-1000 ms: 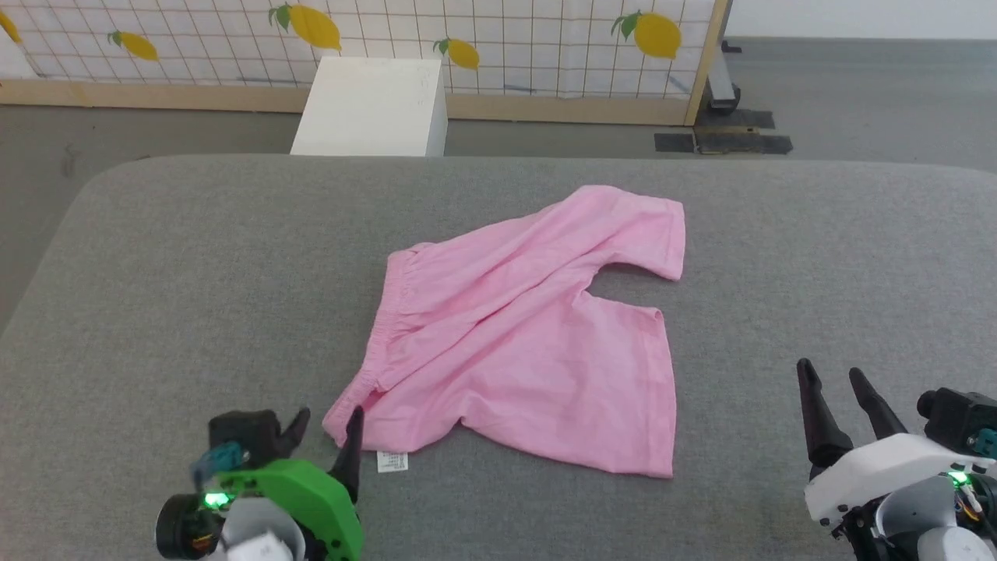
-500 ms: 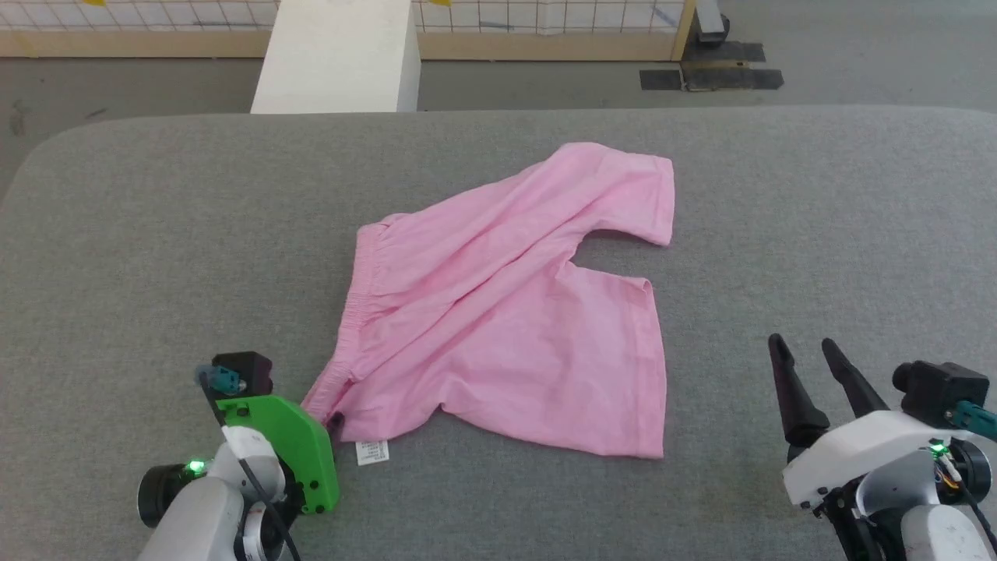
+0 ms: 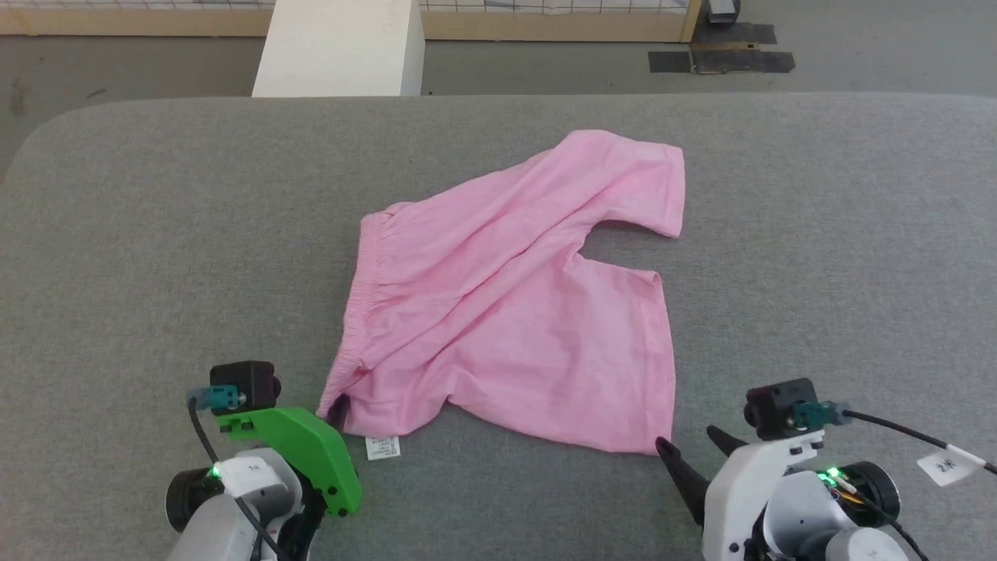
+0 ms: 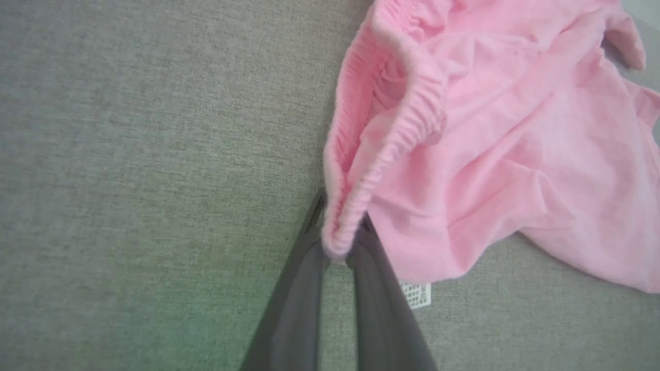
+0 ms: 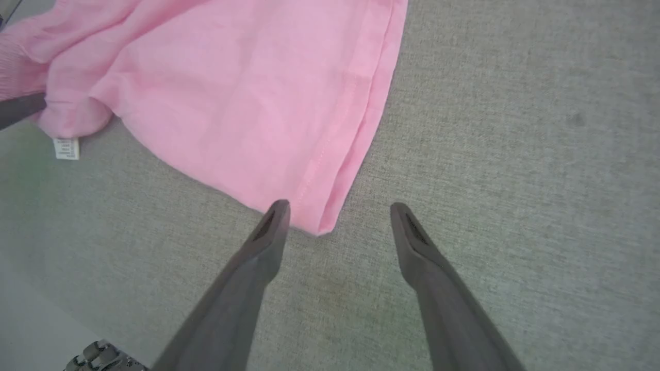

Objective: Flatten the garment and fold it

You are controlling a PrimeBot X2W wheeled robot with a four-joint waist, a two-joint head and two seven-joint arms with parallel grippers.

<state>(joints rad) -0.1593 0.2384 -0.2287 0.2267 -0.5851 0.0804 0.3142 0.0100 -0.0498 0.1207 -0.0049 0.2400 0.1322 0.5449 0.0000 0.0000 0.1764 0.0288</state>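
since the left gripper (image 4: 340, 242) has its jaws clenched on the near end of the gathered waistband (image 4: 407, 129), the step in hand reads as taking a second hold before spreading. pink shorts (image 3: 498, 312) lie rumpled in the middle of the grey cloth-covered counter (image 3: 156, 234): waistband toward the robot's left, both legs toward its right, the far leg angled away. white label (image 3: 382, 447) pokes out just beside the pinched corner. right gripper (image 5: 337, 211): jaws released and wide, tips low over the counter, straddling the near leg's hem corner (image 5: 322, 224); one tip sits at the hem edge, contact cannot be told. judgement: bring the right tips down so one slides under the hem, then close on both layers at the corner, not the top layer alone. after that, draw the two holds apart along the near edge, low and even, so the long diagonal creases pull flat. risk: the left pinch looks shallow, only the band's end, so a sharp tug may slip it free.
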